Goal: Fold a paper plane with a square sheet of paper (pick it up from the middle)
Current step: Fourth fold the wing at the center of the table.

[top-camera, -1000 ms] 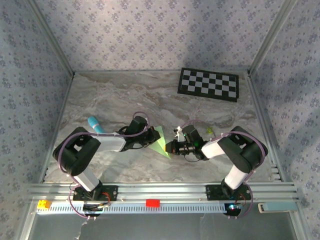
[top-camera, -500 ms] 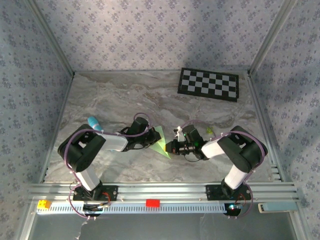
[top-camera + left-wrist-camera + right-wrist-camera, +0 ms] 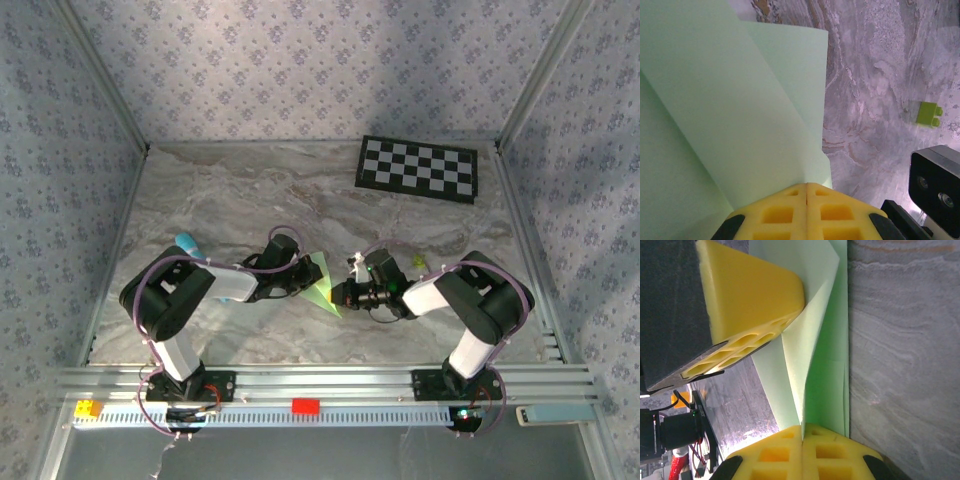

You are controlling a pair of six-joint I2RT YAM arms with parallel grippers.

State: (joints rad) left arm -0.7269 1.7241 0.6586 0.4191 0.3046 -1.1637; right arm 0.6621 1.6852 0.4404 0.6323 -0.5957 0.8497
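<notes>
- A slotted aluminium rail (image 3: 330, 380) is seen along the near edge. A yellow brick (image 3: 88, 408) sits at its left end, a red brick (image 3: 305, 405) sits near its middle, and both arm bases are bolted to it.
- Just beyond, near the middle of the grey marble-patterned table (image 3: 230, 200), the sheet of paper (image 3: 322, 282) is found between the two grippers. It is partly folded, with a pointed near end.
- The left gripper (image 3: 806, 186) is shut and presses on top of the paper with its closed yellow pads.
- The right gripper (image 3: 802, 429) is clenched on the paper from the right side.
- A small lime-green brick (image 3: 929, 114) is seen on the table to the right of the paper, apart from it.
- A cyan-blue stick (image 3: 186, 243) is seen at the left, partly covered by the left arm.
- A black-and-white checkerboard (image 3: 418, 168) is laid flat at the far right.
- The table is enclosed on the left, far and right sides by pale floral wallpaper (image 3: 300, 70), with slanted aluminium posts (image 3: 105, 75) at the far corners.
</notes>
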